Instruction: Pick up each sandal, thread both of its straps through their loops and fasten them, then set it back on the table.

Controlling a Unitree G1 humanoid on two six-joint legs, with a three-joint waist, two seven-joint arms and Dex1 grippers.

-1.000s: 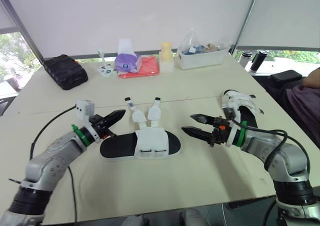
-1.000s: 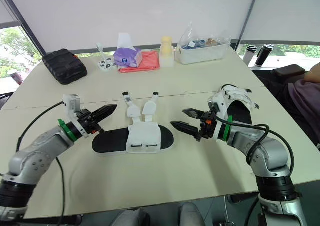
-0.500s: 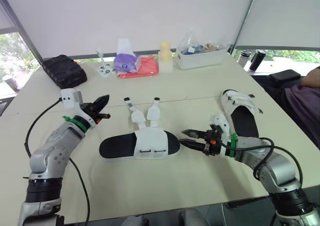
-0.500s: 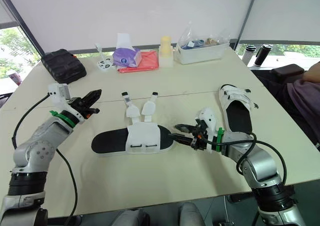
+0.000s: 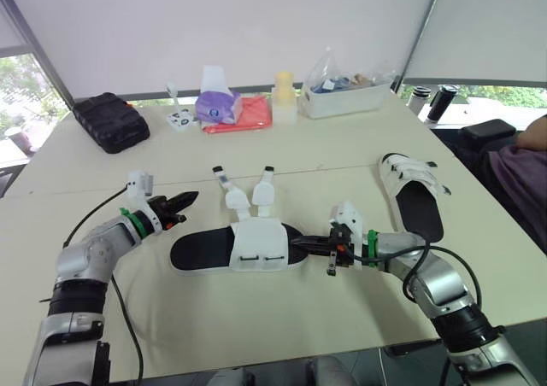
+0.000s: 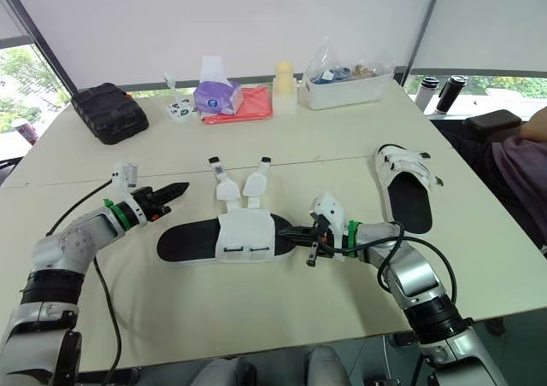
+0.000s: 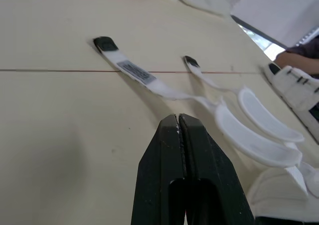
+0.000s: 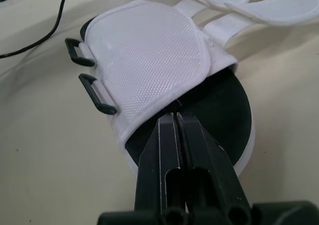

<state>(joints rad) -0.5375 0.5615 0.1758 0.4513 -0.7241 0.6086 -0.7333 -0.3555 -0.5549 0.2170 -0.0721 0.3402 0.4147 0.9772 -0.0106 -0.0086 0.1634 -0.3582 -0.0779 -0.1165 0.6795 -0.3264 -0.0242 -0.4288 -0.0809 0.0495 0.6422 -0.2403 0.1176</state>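
A sandal (image 5: 201, 253) with a black sole and white upper (image 5: 254, 244) lies mid-table. Its two white straps (image 5: 234, 195) lie loose and spread toward the back, out of the two black loops (image 8: 98, 94). My right gripper (image 5: 298, 242) is shut, its tips resting on the insole at the edge of the upper (image 8: 149, 60); nothing shows between the fingers (image 8: 164, 150). My left gripper (image 5: 189, 199) is shut, apart from the sandal, behind its left end and pointing at the straps (image 7: 130, 69). A second sandal (image 5: 416, 200) lies at the right.
At the back stand a black case (image 5: 111, 122), a purple tissue pack (image 5: 217, 104) on a red cloth (image 5: 248, 115), a yellow bottle (image 5: 284, 96) and a clear bin (image 5: 346, 97). Two dark flasks (image 5: 443, 101) and a person's arm (image 5: 534, 134) are at far right.
My right gripper went from open to shut and moved left, down onto the sandal's right end. The left gripper, shut throughout, swung out left and back, then came back toward the sandal.
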